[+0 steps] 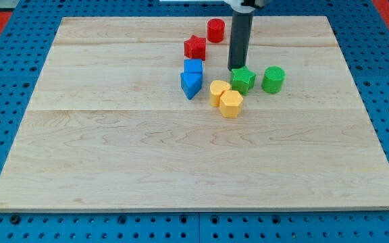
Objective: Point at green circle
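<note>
- Camera view, read from its left: on the wooden board (113,155) 2 blue blocks touch, a blue cube (193,66) above a blue wedge (190,84).
- 1 red star (195,47) sits above them; 1 red cylinder (215,30) lies nearer the view's top.
- 2 yellow blocks touch: a yellow rounded block (219,90), perhaps heart-shaped, and a yellow hexagon (231,104).
- My tip (238,68) has no jaws; it stands just above the green star (243,79), seemingly touching it.
- 1 green circle (273,79) lies near the star's right, apart from my tip.

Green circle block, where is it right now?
The green circle sits right of the view's centre, near the top, just right of the green star; my tip is beside that star.
</note>
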Action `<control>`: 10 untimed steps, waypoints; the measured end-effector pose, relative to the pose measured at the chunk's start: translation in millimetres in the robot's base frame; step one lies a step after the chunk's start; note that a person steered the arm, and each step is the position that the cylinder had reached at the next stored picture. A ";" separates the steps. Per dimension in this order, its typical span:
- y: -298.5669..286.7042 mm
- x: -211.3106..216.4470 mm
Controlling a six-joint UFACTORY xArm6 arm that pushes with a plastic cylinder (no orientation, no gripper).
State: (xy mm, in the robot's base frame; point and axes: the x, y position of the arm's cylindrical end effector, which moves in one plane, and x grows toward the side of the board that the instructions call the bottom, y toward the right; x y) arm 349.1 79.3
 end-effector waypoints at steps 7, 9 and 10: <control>136.8 -13.6; 117.9 10.6; 96.4 11.8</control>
State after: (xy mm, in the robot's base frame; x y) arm 360.9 175.7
